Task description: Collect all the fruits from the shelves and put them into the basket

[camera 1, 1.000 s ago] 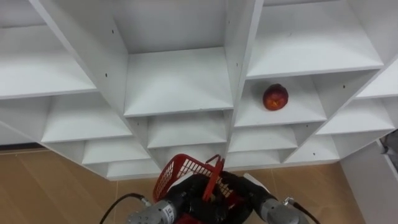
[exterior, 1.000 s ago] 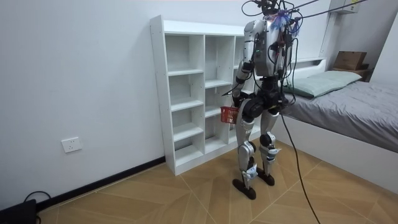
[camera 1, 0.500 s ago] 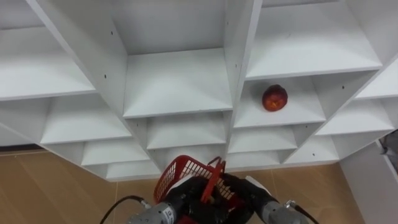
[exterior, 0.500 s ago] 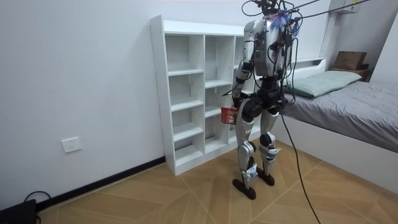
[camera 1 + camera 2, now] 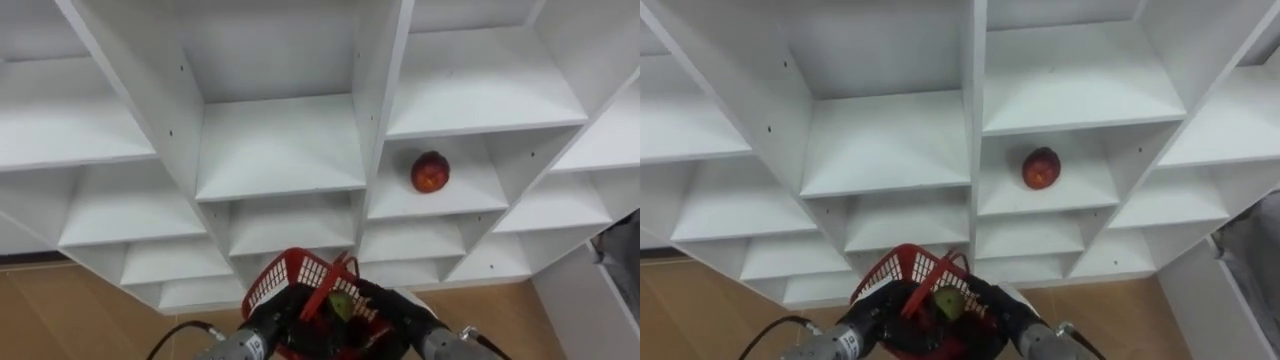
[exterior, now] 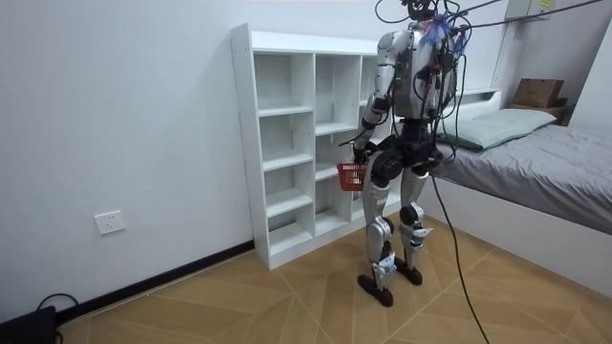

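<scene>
Basket (image 5: 284,274) held low before the closet (image 5: 280,140), left robot hand (image 5: 283,318) closed on it and right robot hand (image 5: 386,308) open beside it, mouth up, ready for the red fruit (image 5: 430,172) resting on a right-column shelf (image 5: 474,190).

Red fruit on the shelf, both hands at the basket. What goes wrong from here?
Left hand and right hand are both at the red basket; moving one to reach may tilt it and spill the greenish item inside.
The red fruit lies loose on the white closet's shelf; a clumsy touch could roll it off.
</scene>
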Available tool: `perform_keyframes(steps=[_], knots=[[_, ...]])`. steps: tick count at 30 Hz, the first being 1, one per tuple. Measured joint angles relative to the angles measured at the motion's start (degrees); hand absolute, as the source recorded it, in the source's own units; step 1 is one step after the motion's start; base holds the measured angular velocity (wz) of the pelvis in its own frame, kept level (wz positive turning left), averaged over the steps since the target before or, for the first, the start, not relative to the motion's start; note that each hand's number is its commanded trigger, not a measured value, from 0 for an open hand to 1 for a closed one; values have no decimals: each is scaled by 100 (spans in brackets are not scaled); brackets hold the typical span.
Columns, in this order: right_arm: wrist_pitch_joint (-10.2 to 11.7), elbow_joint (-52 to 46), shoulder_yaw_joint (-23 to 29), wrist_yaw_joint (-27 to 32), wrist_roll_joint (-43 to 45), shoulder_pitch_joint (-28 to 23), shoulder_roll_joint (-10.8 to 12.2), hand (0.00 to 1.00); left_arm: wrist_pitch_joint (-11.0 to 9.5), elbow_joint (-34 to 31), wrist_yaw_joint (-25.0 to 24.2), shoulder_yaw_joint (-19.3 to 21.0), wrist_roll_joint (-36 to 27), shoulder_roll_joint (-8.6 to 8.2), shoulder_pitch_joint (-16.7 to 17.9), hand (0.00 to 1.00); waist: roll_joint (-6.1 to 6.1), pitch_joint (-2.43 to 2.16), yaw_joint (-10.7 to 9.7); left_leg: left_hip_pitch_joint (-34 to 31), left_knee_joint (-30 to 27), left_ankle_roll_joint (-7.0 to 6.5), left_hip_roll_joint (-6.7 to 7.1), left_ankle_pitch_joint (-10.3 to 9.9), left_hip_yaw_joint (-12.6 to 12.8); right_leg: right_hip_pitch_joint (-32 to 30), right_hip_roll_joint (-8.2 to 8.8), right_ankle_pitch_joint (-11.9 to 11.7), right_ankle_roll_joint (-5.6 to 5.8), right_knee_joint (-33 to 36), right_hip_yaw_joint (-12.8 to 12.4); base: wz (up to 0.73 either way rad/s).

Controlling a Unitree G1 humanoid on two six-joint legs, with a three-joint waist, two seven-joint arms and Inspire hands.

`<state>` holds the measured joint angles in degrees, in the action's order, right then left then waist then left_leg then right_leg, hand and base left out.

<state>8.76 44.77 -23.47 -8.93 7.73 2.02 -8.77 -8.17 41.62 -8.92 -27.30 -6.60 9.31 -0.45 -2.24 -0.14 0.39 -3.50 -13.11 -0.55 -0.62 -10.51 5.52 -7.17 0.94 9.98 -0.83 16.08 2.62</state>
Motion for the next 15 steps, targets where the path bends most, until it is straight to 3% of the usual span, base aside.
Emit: perform_keyframes(steps=[5, 8, 15], knots=[[4, -697, 73, 7, 3, -254, -128, 0, -78, -18, 158, 269, -1, 38, 219, 100, -181, 22, -9, 334, 172, 5, -27, -1, 66, 340, -39, -56, 2, -213, -30, -8], [4, -1118, 160, 3, 14, -413, -165, 0, -92, -26, 274, 455, -3, 47, 227, 100, -236, 71, -1, 441, 205, 12, -36, -10, 92, 461, -60, -71, 3, -285, -75, -3], [5, -2362, 264, 105, 68, -789, -303, 0, -117, -30, 507, 806, -18, 43, 285, 100, -134, 126, -7, 522, 247, 32, -78, -39, 103, 584, -100, -107, 2, -355, -90, -3]])
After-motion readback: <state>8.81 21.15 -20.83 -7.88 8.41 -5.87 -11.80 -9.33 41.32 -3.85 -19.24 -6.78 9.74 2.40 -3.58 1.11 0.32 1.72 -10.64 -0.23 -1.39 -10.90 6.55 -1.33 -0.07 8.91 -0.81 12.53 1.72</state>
